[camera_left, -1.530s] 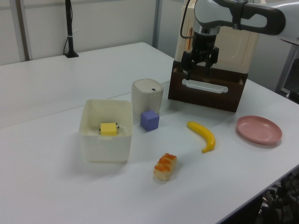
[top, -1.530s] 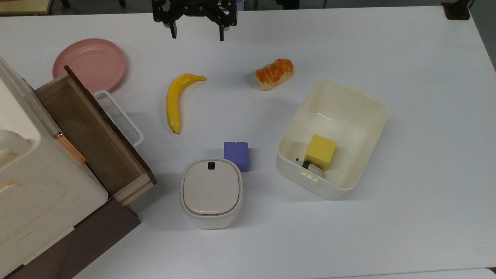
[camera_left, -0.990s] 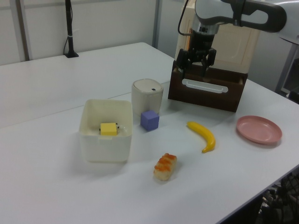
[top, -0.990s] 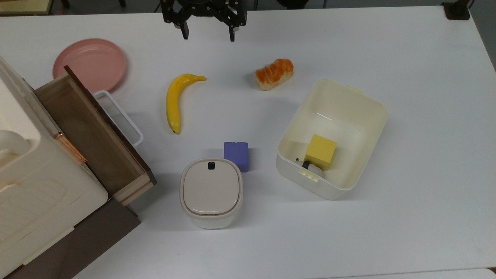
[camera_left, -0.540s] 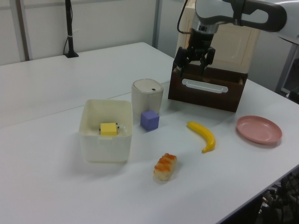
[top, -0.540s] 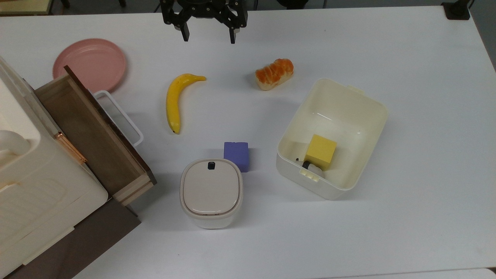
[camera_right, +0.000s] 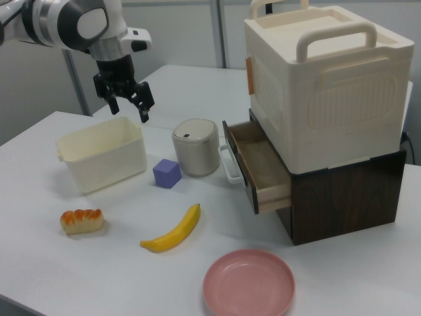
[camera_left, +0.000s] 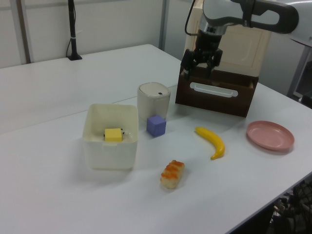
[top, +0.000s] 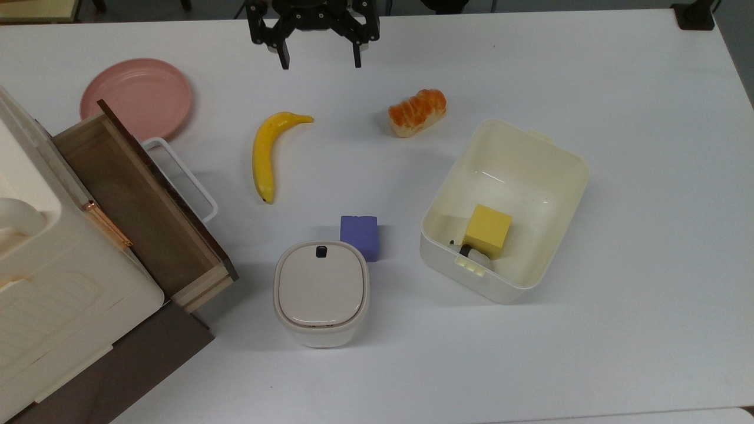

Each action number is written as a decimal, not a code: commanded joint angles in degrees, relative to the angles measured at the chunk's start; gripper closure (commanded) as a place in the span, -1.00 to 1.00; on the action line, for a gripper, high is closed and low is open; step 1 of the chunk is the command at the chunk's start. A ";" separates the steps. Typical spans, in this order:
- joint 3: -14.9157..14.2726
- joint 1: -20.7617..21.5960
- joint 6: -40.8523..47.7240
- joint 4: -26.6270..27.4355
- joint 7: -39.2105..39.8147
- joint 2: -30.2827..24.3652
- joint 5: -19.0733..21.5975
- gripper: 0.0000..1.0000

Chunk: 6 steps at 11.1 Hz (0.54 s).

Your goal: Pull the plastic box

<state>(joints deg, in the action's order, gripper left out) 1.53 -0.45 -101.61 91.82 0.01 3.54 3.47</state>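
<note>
On the white counter [top: 648, 118] lie a banana [top: 265, 154], a bread roll [top: 417, 112], a pink plate [top: 136, 97] and a purple cube [top: 359, 235] just beside a lidded beige container [top: 321, 292]. A cream cabinet [camera_right: 325, 85] has its wooden drawer [top: 141, 206] open.

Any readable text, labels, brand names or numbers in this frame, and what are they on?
None can be read. The plastic box, the lidded container, the cabinet and the gripper show no legible lettering.
</note>
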 commanded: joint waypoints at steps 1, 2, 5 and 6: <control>1.89 0.71 -5.17 0.47 15.50 0.24 0.31 -1.00; 1.89 0.97 -5.87 0.47 20.86 0.50 0.31 -1.00; 1.98 3.34 -6.67 0.29 36.16 4.00 0.22 -1.00; 1.98 4.56 -8.06 0.20 39.94 4.89 0.31 -1.00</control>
<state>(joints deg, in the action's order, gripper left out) 3.78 1.82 -106.73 91.89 30.73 6.16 3.47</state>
